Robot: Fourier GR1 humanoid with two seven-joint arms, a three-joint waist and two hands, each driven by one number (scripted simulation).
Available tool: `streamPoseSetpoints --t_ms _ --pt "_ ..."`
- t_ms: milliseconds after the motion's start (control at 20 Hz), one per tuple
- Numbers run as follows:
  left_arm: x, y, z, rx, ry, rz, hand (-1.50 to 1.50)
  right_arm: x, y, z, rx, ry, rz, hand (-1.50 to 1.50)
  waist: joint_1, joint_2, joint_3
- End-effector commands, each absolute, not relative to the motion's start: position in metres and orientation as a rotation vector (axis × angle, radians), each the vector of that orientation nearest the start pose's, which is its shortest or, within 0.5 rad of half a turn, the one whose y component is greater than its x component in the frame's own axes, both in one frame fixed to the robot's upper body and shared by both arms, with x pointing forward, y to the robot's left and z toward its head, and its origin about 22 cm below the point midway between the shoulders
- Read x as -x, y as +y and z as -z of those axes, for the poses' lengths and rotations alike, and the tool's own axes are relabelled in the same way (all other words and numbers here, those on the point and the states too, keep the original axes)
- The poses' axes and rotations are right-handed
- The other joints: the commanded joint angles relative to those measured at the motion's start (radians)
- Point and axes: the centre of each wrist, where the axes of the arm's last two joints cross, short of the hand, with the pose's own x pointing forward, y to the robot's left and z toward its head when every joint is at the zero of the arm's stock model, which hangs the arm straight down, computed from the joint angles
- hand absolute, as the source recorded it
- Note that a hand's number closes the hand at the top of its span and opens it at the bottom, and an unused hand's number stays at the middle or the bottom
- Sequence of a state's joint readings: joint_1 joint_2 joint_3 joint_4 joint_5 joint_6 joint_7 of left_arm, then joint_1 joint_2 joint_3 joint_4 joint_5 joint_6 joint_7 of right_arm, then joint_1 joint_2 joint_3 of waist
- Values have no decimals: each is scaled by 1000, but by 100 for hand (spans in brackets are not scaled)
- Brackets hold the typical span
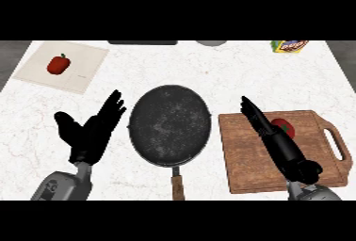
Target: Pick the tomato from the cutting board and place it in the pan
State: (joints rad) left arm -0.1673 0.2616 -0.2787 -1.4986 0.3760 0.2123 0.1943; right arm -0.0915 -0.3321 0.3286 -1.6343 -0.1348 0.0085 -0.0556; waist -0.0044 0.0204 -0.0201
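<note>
A red tomato (284, 127) lies on the wooden cutting board (243, 160) at the right. My right hand (268, 129) stretches over the board with straight fingers, edge-on, just left of the tomato and partly covering it. A dark round pan (170, 124) sits in the middle of the counter, its wooden handle (178, 186) pointing toward me. My left hand (94, 129) rests open to the left of the pan, fingers up and spread.
A red bell pepper (58, 64) lies on a pale mat (83, 75) at the far left. A yellow box (289, 46) stands at the far right edge. A dark strip (142, 43) and a grey round object (211, 43) sit along the back edge.
</note>
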Motion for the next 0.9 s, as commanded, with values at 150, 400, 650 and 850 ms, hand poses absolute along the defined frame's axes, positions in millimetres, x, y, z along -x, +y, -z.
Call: streamPoseSetpoints --t_ms 150,400,650,850 --pt "-267 256 -25 -174 -1408 175 0 -285 -278 -64 118 -1707 54 -150 7 -18 22" --pt "-249 291 -12 -325 -1354 199 0 -256 -367 -33 684 -1382 433 -150 -43 -21 19" --pt "-231 303 -14 -351 -1366 244 0 -215 -386 -38 811 -1155 305 -150 -8 -28 17" --pt "-225 283 -3 -344 -1367 256 0 -222 -396 -72 891 -1049 -6 -150 5 -23 17"
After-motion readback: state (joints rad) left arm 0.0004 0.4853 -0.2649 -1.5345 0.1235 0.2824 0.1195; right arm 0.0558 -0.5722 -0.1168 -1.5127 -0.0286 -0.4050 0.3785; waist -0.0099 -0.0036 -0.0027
